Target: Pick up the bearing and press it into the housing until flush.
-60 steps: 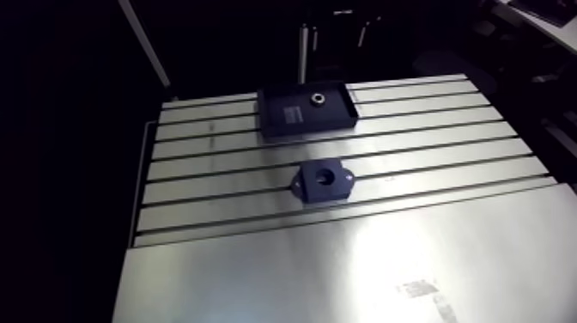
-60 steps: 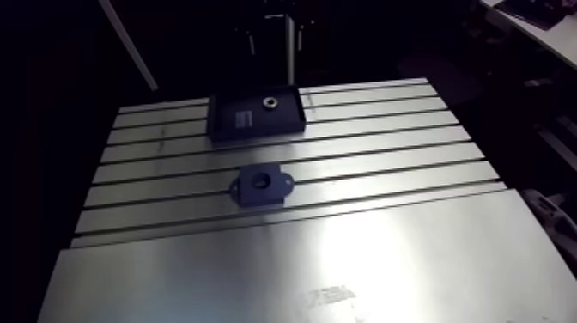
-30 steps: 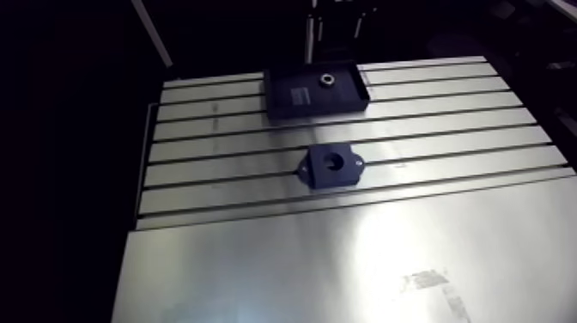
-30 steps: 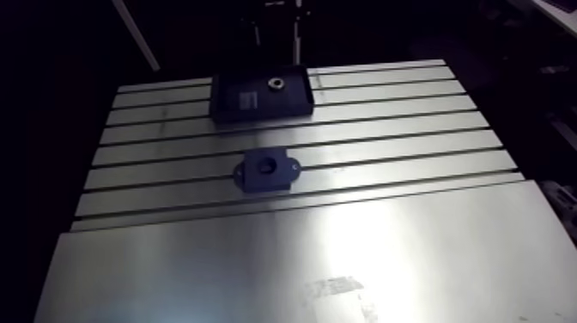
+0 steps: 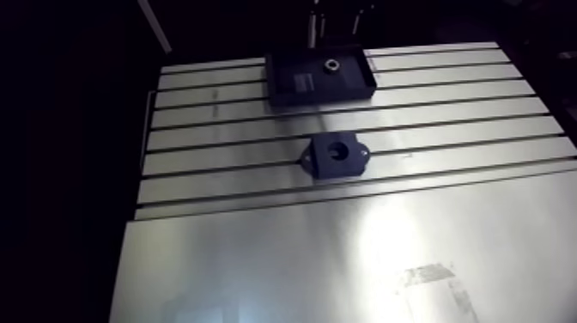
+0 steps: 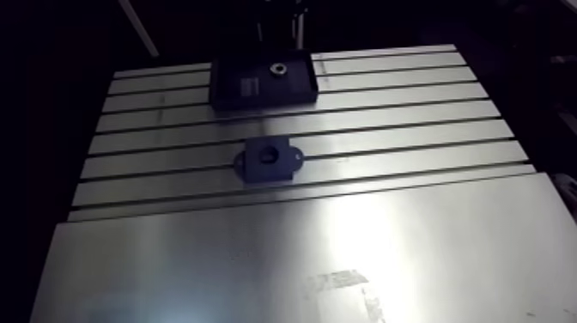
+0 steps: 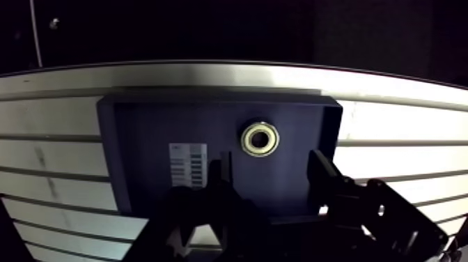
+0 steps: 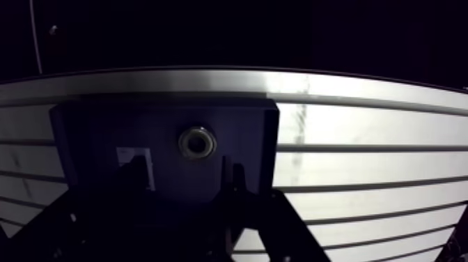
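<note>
The bearing (image 7: 260, 139) lies flat in the tray (image 7: 139, 139), upper centre of the arm view, just ahead of the spread, empty tool (image 7: 270, 164). The housing (image 5: 337, 155) sits mid-frame on the surface (image 5: 258, 258). Likely a stiff, light, slippery steel ring: pinch squarely across its outer rim.

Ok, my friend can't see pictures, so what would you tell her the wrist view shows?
A small shiny ring-shaped bearing lies in a dark shallow tray on the slotted metal table, just ahead of the open gripper, which holds nothing. A white label lies in the tray beside the bearing.
</note>
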{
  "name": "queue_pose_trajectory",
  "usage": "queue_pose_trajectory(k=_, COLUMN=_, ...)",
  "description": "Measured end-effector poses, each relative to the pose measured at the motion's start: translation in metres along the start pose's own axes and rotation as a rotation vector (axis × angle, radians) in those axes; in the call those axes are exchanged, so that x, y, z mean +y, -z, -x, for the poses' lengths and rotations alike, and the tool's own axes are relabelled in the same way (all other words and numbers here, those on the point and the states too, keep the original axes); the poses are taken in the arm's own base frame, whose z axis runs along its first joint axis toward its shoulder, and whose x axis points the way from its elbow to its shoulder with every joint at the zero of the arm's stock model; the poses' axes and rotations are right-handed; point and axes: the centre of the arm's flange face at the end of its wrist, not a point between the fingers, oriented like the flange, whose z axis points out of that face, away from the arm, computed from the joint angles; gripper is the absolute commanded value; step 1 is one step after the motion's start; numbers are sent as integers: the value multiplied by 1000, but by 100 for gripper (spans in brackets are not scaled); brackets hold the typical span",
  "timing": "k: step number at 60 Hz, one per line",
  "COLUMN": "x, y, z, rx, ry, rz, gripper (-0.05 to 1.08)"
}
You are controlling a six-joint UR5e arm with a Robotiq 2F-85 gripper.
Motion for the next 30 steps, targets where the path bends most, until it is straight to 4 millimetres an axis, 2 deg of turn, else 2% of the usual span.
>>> queue_pose_trajectory(k=30, x=-5, y=-18, z=2, rx=-29, ry=4, rz=-3, gripper=41)
